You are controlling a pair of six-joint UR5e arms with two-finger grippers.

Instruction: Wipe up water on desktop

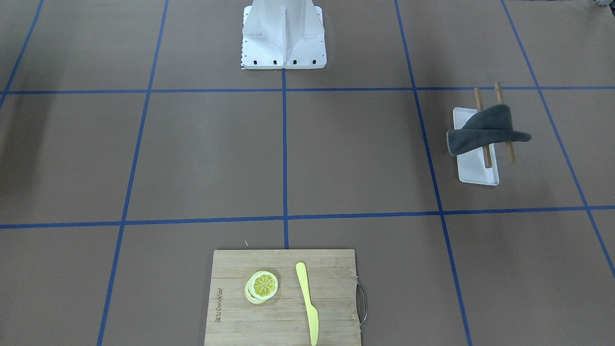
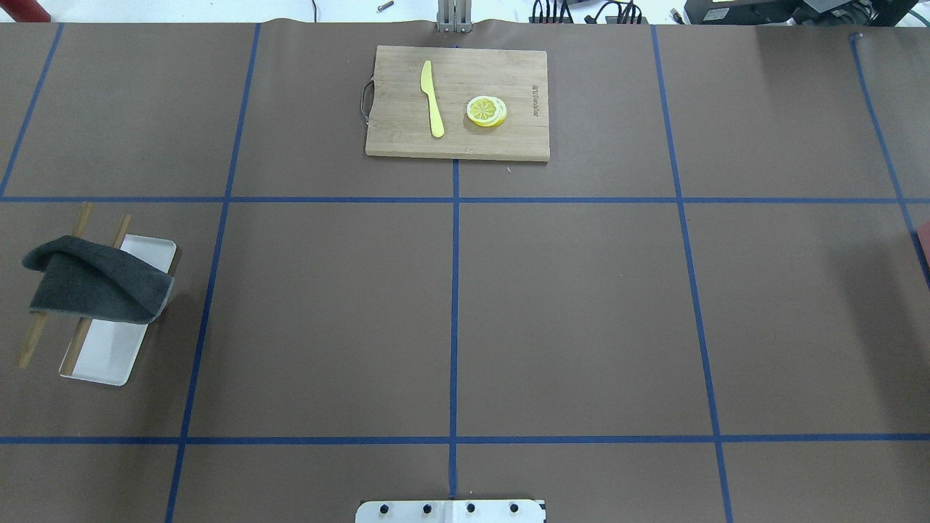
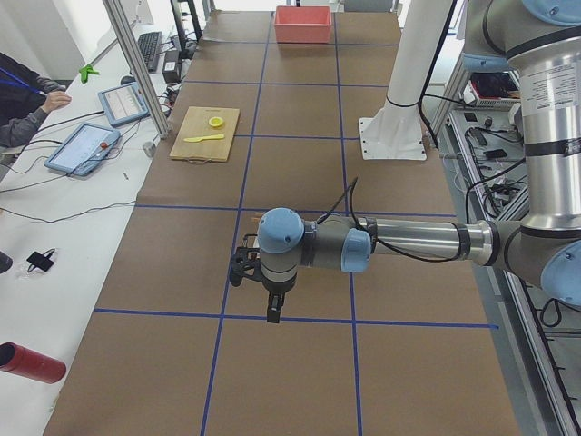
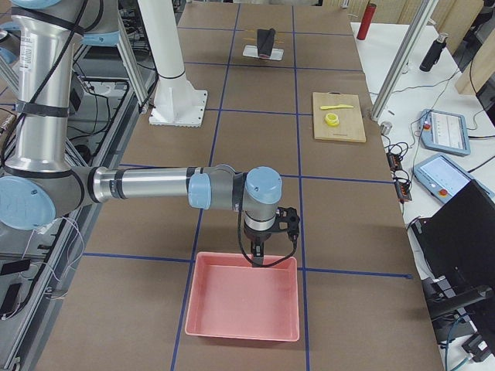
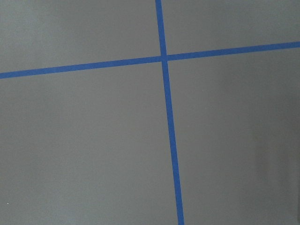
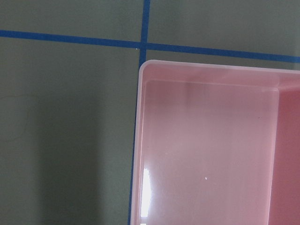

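Where it fills the overhead view, desktop (image 2: 581, 312), long axis left-right

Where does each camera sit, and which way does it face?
Front-facing: opposite the robot, facing its base.
Overhead: behind it, looking down; base only.
Left side: table's end; left arm near.
Right side: other end; right arm over pink bin.
Left wrist: down at desktop.
Right wrist: down at bin.
First two share cutting board, grey cloth.
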